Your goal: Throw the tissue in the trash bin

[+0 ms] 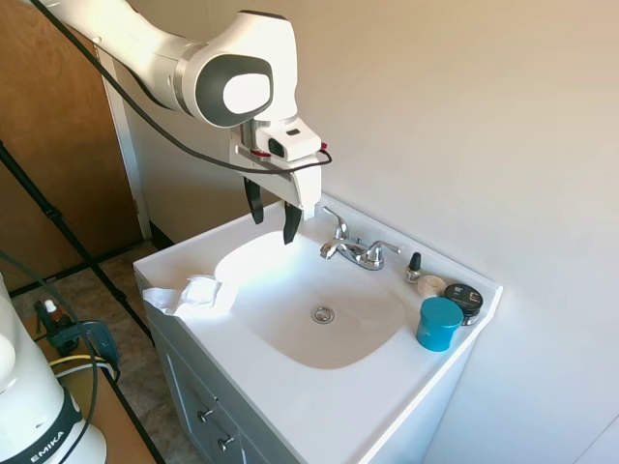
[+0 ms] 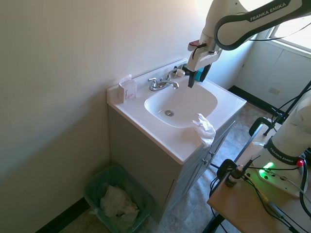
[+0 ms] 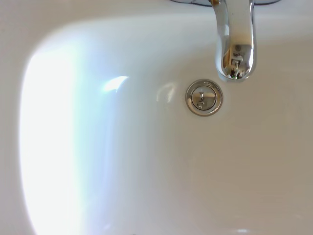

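One white arm is reaching in from the upper left of the first exterior view, and its gripper (image 1: 273, 224) is hanging above the far rim of the sink (image 1: 290, 396), fingers spread apart and gripping nothing. Left of centre in this frame, the tissue (image 1: 198, 295) is lying crumpled on the counter's left corner, well apart from the gripper. A chrome faucet (image 1: 356, 251) is standing behind the basin, and the drain (image 1: 323, 314) is showing at the middle of the bowl. At the right, a small dark bottle (image 1: 414, 264), a black round tin (image 1: 465, 300) and a teal cup (image 1: 439, 323) are sitting close together on the counter.

Seen from the second exterior view, the arm is coming in from the upper right, and the gripper (image 2: 196, 74) is hovering over the back of the sink (image 2: 160, 133), open and empty. The tissue (image 2: 204, 129) is resting at the front edge of the counter, right of centre, partly hanging over it. A small white box (image 2: 128, 90) with pink print is standing upright at the counter's left end. In the lower left, the trash bin (image 2: 96, 189) is sitting on the floor beside the cabinet, with white crumpled paper (image 2: 118, 202) already inside.

Filling the wrist view, the white basin (image 3: 122, 186) is glaring brightly at the left; the faucet spout (image 3: 235, 41) is showing at the top right, with the drain (image 3: 204, 97) just below it.
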Tool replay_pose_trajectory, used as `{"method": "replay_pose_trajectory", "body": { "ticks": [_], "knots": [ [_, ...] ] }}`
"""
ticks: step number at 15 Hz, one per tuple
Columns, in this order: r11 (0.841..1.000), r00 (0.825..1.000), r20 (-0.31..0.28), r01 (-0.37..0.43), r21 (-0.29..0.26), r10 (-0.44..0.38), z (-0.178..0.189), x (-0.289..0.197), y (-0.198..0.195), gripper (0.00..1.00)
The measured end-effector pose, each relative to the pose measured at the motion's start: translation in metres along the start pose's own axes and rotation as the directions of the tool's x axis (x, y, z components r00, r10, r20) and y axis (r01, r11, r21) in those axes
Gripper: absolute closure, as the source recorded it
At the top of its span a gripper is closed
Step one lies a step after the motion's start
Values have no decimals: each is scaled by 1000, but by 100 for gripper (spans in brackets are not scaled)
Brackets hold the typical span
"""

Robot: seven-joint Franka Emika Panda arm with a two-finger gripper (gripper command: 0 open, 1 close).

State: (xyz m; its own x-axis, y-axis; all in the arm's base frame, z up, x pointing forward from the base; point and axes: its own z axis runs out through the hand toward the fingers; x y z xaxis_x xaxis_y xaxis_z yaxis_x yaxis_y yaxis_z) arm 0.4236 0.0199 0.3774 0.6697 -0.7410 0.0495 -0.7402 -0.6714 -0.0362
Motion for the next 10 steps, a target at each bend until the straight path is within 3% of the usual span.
{"method": "replay_pose_trajectory", "body": {
  "ticks": [7, 10],
  "knots": [
    [999, 999, 20, 50, 16, -50, 17, -39, 22, 0],
    [997, 998, -6, 67, 40, -67, 11, -59, 28, 0]
  ]
}}
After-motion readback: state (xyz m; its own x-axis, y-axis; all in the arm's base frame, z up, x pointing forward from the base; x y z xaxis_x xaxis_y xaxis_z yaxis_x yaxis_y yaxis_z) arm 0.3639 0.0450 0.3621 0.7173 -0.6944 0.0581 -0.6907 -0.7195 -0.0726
